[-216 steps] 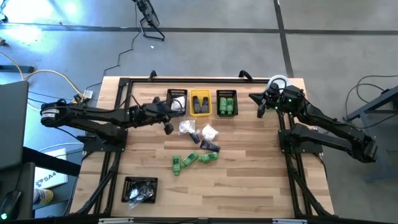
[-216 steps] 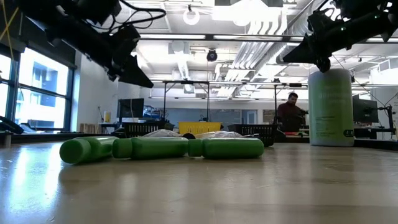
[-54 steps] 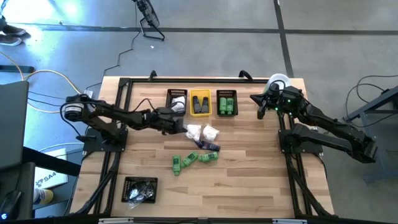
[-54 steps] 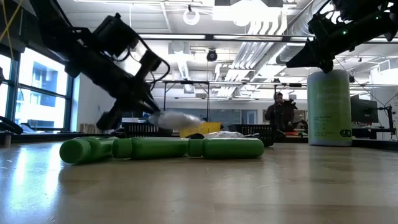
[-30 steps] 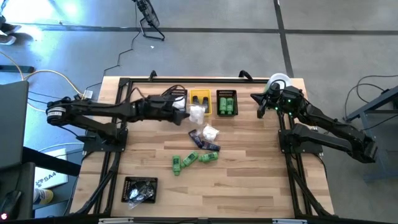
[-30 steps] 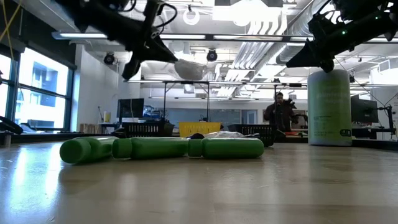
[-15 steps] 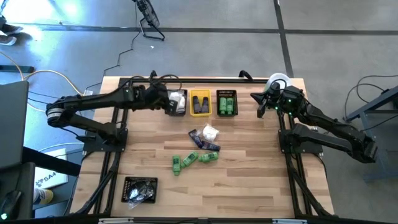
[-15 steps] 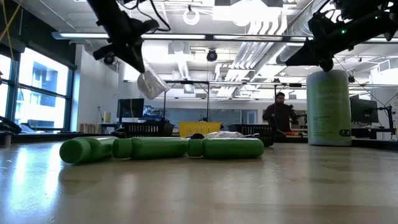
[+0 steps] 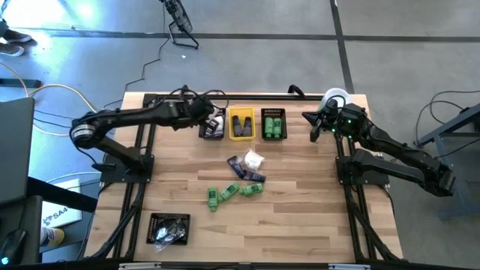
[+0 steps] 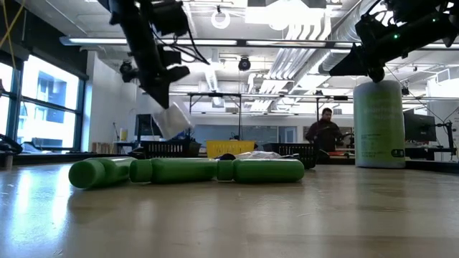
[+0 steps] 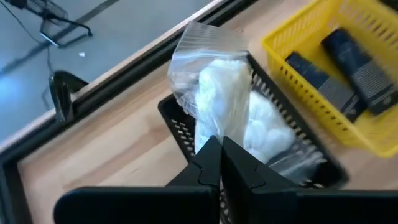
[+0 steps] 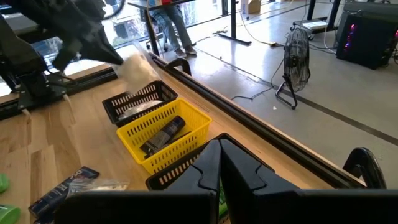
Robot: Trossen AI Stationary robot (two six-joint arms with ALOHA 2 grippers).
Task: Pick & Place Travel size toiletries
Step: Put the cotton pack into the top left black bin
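One white crinkly packet (image 11: 227,106) is hanging from the left gripper (image 11: 221,163), whose jaws are clenched on its upper edge, and it is dangling just above the black bin (image 9: 213,123) at the far side of the worktop (image 9: 300,195), where another white packet is already lying. Seen at table height, the held packet (image 10: 171,119) is tilting, its long axis running slantwise down from the jaws. Beside the black bin, the yellow bin (image 9: 241,124) is holding dark blue-purple tubes (image 11: 345,68) lying side by side, and the next black bin is carrying green bottles (image 9: 273,124). On the bare wood nearer the middle, a second white packet (image 9: 254,160) and more dark tubes (image 9: 250,175) are lying close together, with three green little bottles (image 9: 234,192) just below them, their long axes pointing different ways. Near the front left corner a black bin of clear plastic bags (image 9: 169,229) is sitting. Over the far right corner the right gripper (image 9: 316,124) is hovering with jaws shut and empty, beside the big pale-green cylinder (image 10: 381,123). Beyond the worktop, an open hall with ceiling lights is showing, and a person (image 10: 326,132) is standing far back.
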